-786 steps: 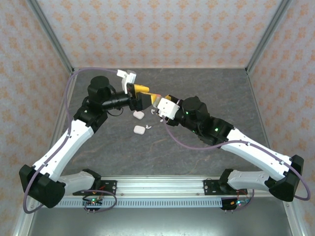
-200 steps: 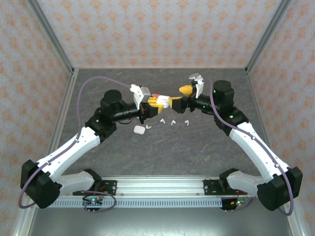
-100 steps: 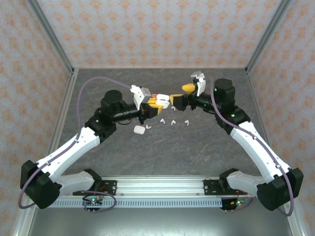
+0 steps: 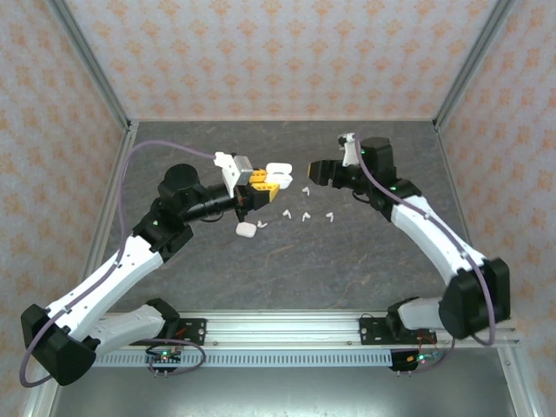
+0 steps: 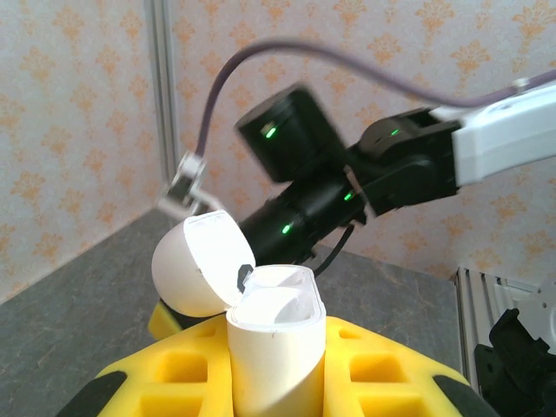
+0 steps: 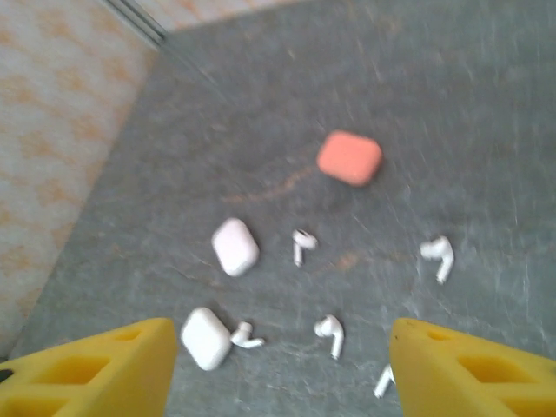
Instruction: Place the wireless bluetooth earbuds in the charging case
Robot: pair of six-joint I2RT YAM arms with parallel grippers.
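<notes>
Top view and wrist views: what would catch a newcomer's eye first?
An open white charging case, lid flipped back, stands clamped in the left end effector over the grey table. In the right wrist view, white earbuds lie scattered on it near a coral case.

White arms (image 4: 104,278) with black joints (image 4: 180,182), purple cables (image 4: 165,145), yellow claw fingers (image 6: 95,373).

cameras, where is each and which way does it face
top external: high behind the bases, looking down on the table; left hand and right hand show.
left wrist: looks past its yellow fingers and the open white case at the right arm.
right wrist: looks down between its yellow fingers at loose earbuds, coral case.
shared: top and right wrist both show the earbuds.
</notes>
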